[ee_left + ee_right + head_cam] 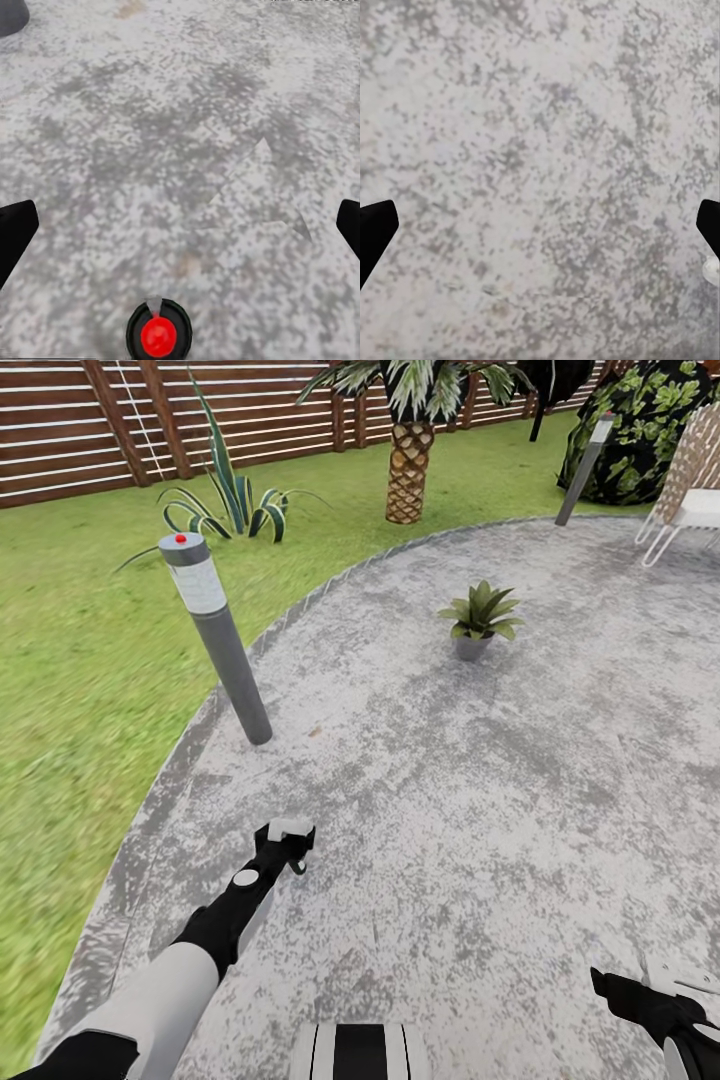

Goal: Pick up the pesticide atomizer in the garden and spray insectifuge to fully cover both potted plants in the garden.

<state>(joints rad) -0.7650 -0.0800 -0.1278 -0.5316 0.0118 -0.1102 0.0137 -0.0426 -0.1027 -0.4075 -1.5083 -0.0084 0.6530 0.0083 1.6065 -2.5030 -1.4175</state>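
Observation:
One potted plant point(480, 618), a green rosette in a small grey pot, stands on the round grey patio point(520, 780) ahead and to the right; the second one is out of view. The pesticide atomizer point(157, 336) shows from above in the left wrist view as a red spot in a dark ring, close under the wrist. My left gripper point(290, 855) point(180, 232) hangs over it, its fingers wide apart and clear of it. My right gripper point(625, 995) point(540, 232) is open above bare paving at the lower right.
A tall grey bollard lamp point(215, 635) with a red dot stands at the patio edge ahead of my left arm; another lamp point(585, 465) is far right. A white chair point(690, 480), palm point(410, 460), agave point(230, 505), lawn point(80, 660) and wooden fence point(60, 430) lie beyond.

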